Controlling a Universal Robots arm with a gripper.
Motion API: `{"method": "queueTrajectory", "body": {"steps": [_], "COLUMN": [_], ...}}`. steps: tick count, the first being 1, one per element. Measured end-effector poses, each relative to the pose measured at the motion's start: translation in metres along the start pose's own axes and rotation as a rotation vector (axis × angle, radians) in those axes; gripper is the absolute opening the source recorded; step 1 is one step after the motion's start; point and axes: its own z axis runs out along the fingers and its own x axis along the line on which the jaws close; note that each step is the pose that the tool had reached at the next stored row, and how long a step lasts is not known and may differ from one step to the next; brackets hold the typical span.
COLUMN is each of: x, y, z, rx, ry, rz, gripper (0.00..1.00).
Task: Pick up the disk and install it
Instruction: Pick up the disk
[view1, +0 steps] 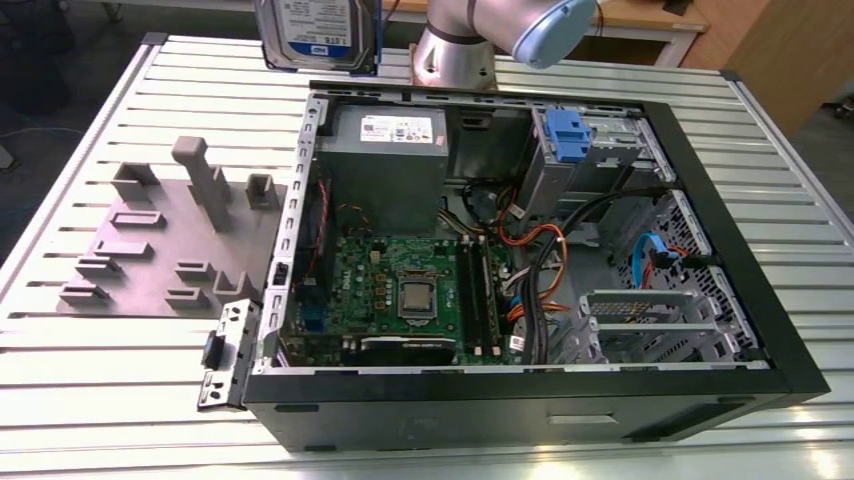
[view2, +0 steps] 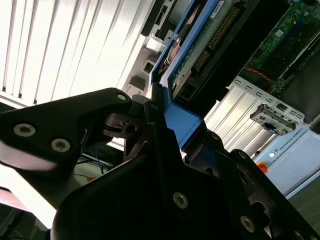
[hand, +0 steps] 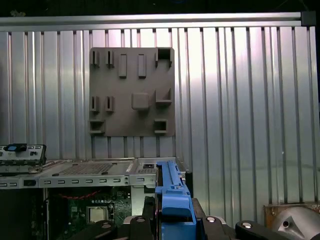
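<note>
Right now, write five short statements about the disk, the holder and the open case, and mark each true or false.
1. The claw grips the disk by its blue carrier, up off the table. True.
2. The disk sits in the grey slotted holder. False: it hangs in the air beyond the case, apart from the holder.
3. The computer case lies open with its motherboard showing. True.
4. The holder lies on the exterior view's right of the case. False: it is on the left.
5. No blue carrier is inside the case. False: another blue carrier sits in a far bay.
</note>
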Motion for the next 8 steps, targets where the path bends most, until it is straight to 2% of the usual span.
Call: {"method": "queueTrajectory", "body": {"steps": [8], "x": [-0.0002], "y": [-0.0043], "z": [0.0], "rx": [0.0], "ry": [0.0], "rz": [0.0], "gripper": [0.37]}}
